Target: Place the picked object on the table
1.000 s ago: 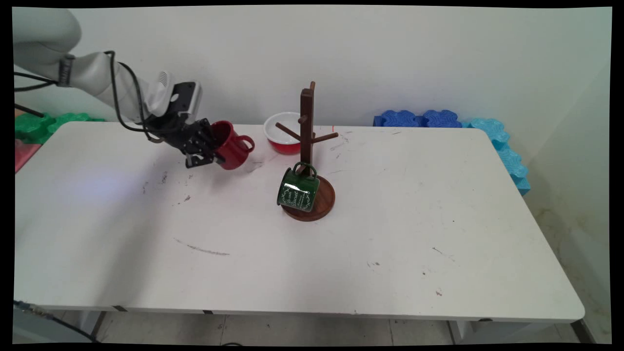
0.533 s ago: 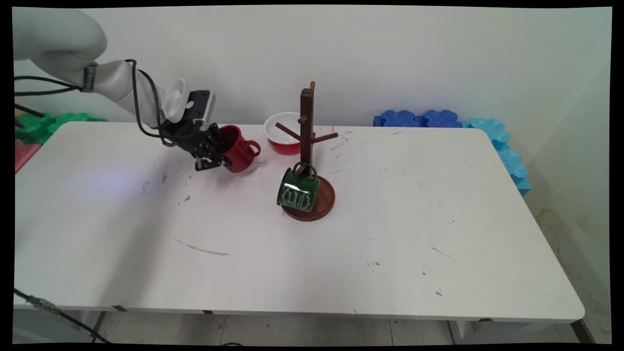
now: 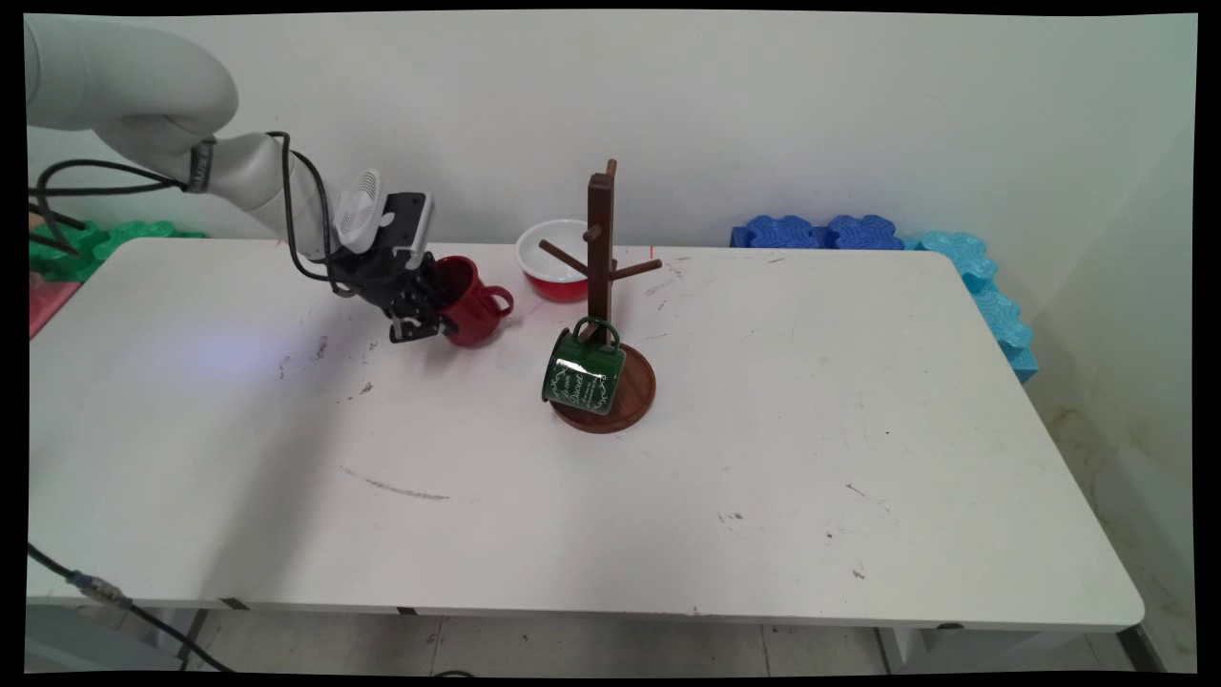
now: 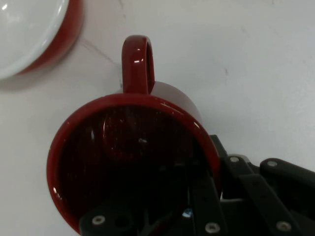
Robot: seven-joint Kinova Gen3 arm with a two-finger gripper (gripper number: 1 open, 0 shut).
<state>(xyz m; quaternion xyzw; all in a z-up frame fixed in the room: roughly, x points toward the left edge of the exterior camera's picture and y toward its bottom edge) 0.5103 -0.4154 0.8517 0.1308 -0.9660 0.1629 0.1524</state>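
table: white top (image 3: 591, 496), scuffed, bare in the near half.
mug tree: dark wood stand (image 3: 601, 277) on a round base, mid-table. Green mug (image 3: 583, 372) hangs by its handle from a low peg on the near side, tilted, body over the base rim.
gripper: (image 3: 420, 310) comes in from the upper left, clamped on the rim wall of the red mug (image 3: 467, 301). Hand view shows one finger inside the cup and the other linkage (image 4: 256, 196) outside the wall, so the pinch is narrow, on the wall only.
red mug: tilted, mouth toward the hand, handle (image 4: 138, 61) pointing away from the gripper toward the stand. Whether it's just off the table or touching, can't tell. Left of the mug tree, well apart from it.
handling (judgement): looks like glazed ceramic or enamel. Rigid, glossy, so slippery in a wall pinch; moderate weight hanging off one side will try to rotate it in the fingers. Would chip if knocked. Rim-wall grip opposite the handle keeps the handle loop free.
bowl: red outside, white inside (image 3: 553, 258), behind the stand near the far edge; also top left in the hand view (image 4: 29, 34), near the mug handle, not touching.
far: blue foam blocks (image 3: 830, 232) along the wall at right.
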